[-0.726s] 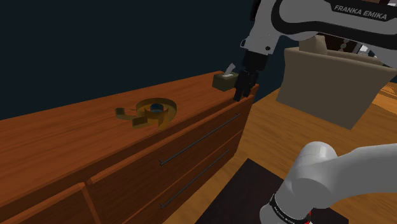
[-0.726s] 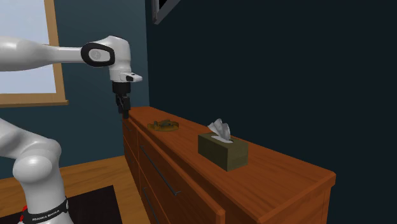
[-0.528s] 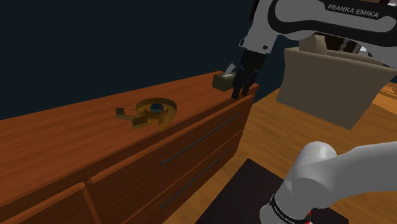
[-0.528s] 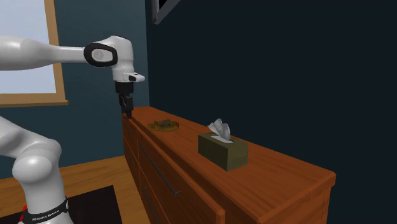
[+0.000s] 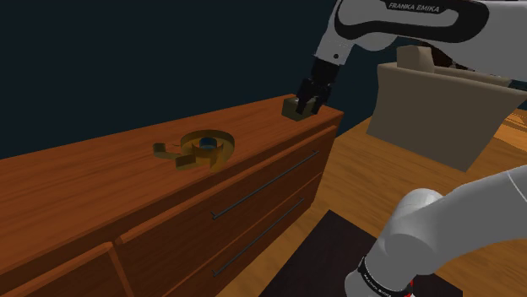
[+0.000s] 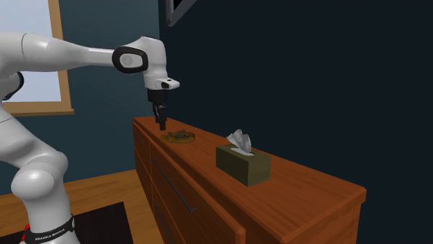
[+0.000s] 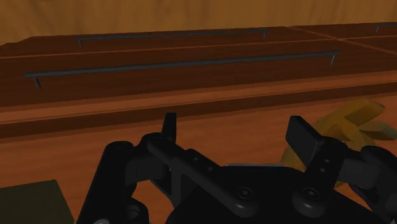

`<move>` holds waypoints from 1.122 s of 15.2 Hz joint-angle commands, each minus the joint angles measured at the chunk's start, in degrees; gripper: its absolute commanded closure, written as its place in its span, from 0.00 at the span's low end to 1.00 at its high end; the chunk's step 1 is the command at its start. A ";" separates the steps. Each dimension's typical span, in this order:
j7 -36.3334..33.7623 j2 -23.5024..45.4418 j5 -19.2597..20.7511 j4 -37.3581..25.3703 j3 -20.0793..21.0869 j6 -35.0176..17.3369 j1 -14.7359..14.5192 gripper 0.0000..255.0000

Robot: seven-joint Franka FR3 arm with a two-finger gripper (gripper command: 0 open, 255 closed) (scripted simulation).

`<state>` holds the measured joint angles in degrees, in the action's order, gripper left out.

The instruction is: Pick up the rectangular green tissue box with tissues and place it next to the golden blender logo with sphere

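A dark green tissue box (image 6: 243,165) with white tissue sticking out stands on the wooden dresser top (image 6: 305,197). The golden logo with its sphere (image 6: 179,136) lies farther along the same top. In the shoulder view the logo (image 5: 196,148) sits mid-dresser and my gripper (image 5: 306,105) overlaps the box (image 5: 290,108), hiding its tissue. In the second exterior view my gripper (image 6: 162,125) hangs just above the top, close beside the logo. In the wrist view the gripper (image 7: 234,127) is open and holds nothing, with the logo (image 7: 356,121) by one finger and a box corner (image 7: 25,200) on the other side.
The dresser has drawers with long bar handles (image 5: 262,181) along its front. A beige block-like piece of furniture (image 5: 439,110) stands on the wooden floor beyond the dresser's end. A dark mat (image 5: 329,253) lies by my stand. A window (image 6: 28,62) is behind the arm.
The gripper has moved from beyond the dresser's front corner to over its top, ending close to the logo in the second exterior view. The box and logo have not moved.
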<state>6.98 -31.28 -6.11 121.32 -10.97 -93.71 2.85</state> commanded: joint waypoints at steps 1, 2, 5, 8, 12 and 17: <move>0.02 3.08 -0.55 -2.87 -1.53 -0.88 0.56 0.00; 0.15 4.67 -0.89 -4.20 -2.36 -1.41 0.83 0.00; 0.63 9.50 -2.22 -8.43 -4.89 -2.73 1.62 0.00; 1.24 14.43 -4.06 -13.01 -7.51 -3.62 2.41 0.00; 2.27 21.29 -7.39 -19.70 -11.06 -4.06 3.70 0.00; 3.73 30.52 -13.11 -29.15 -15.28 -3.29 6.27 0.00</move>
<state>10.56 -2.39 -18.06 93.82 -25.51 -97.10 8.58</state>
